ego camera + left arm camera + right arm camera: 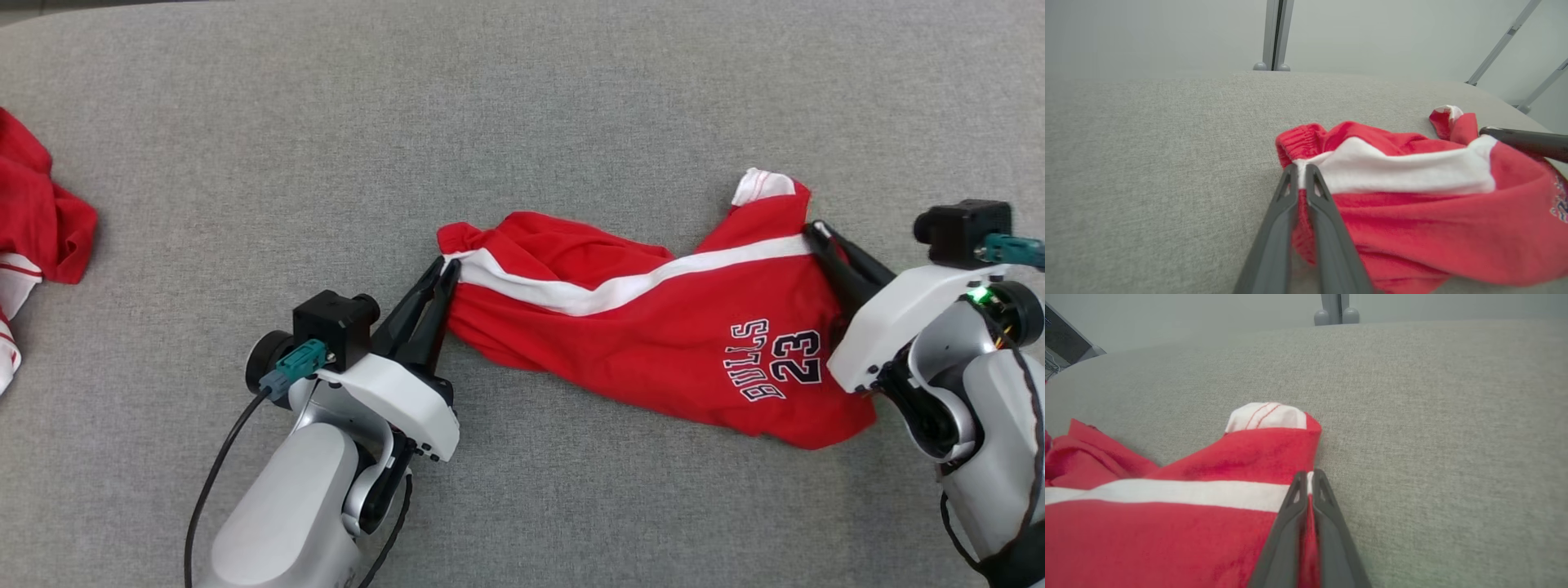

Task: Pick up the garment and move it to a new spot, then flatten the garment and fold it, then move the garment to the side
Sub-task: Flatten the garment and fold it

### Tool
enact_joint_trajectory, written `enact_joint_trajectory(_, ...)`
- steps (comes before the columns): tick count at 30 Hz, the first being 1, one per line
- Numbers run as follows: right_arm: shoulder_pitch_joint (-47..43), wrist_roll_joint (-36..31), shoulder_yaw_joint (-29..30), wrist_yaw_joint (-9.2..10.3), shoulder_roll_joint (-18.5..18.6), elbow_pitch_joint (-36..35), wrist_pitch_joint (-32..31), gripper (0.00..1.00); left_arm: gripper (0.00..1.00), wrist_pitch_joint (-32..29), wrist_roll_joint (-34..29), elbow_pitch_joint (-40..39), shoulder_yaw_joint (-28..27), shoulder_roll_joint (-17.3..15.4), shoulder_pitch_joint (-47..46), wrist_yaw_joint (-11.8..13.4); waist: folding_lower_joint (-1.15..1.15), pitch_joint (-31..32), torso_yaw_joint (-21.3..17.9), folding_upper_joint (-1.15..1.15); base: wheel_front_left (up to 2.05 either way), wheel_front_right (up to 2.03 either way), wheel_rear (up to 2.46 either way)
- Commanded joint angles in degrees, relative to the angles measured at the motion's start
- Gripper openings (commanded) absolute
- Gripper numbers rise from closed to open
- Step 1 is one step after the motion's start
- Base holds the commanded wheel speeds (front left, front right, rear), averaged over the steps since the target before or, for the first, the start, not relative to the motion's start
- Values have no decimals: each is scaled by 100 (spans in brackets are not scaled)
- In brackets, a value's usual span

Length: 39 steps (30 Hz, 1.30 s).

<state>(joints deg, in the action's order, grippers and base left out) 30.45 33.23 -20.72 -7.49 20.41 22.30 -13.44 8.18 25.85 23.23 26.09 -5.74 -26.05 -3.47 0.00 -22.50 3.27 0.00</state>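
Note:
The garment (pixel 653 335) is a pair of red shorts with a white side stripe and "BULLS 23" print, stretched out sideways on the grey cloth table (pixel 522 106). My left gripper (pixel 447 268) is shut on its left end, at the elastic waistband where the white stripe starts (pixel 1301 169). At the garment's right edge, my right gripper (pixel 815 233) is shut on the fabric at the white stripe's other end (pixel 1309 477). A white-hemmed corner (pixel 1267 415) folds up just beyond the right fingers. The right gripper's finger (pixel 1527 141) also shows in the left wrist view.
Another red and white garment (pixel 37 220) lies crumpled at the table's left edge. Grey table surface stretches wide behind and in front of the shorts. Metal frame posts (pixel 1274 36) stand past the far edge.

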Motion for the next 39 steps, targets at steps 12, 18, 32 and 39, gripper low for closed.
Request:
enact_joint_trajectory(12,-476,-90,555,0,89,-989,1177,0,0,273,-12,-501,-200,-228,-197,167,0,268,-161,0,0,0,0)
enact_joint_trajectory(18,-329,-586,990,0,61,-1727,1879,0,0,79,-12,-1087,-347,-448,-497,228,0,523,-232,0,0,0,0)
enact_joint_trajectory(32,330,-1372,1864,1,-212,-3252,1984,0,0,-696,139,-2644,-685,-799,-1695,245,0,1117,-379,0,0,0,0)
enact_joint_trajectory(39,479,-1254,1832,0,-269,-3146,1709,0,0,-889,256,-2736,-681,-778,-1891,235,0,1113,-416,0,0,0,0)
